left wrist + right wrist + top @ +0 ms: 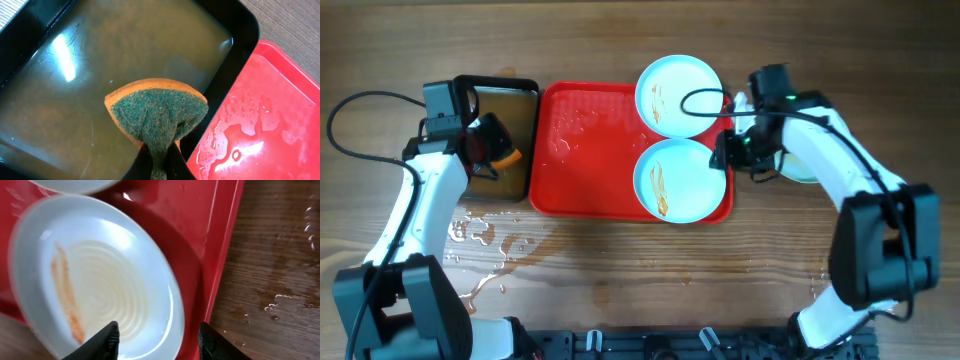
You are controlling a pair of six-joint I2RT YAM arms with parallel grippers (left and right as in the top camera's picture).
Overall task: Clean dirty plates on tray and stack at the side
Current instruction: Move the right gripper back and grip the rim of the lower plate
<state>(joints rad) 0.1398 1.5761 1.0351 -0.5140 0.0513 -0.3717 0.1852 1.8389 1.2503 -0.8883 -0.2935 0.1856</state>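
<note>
**Two streaked plates on the tray**

Two plates lay on the red tray (585, 140), both with orange streaks. The near plate (682, 180) sat in the tray's right corner. The far plate (680, 95) stuck out over the rim. The right jaws stood apart just above the near plate's edge, holding nothing. The left jaws pinched a green sponge (157, 112) over the black pan (240, 35).
</note>
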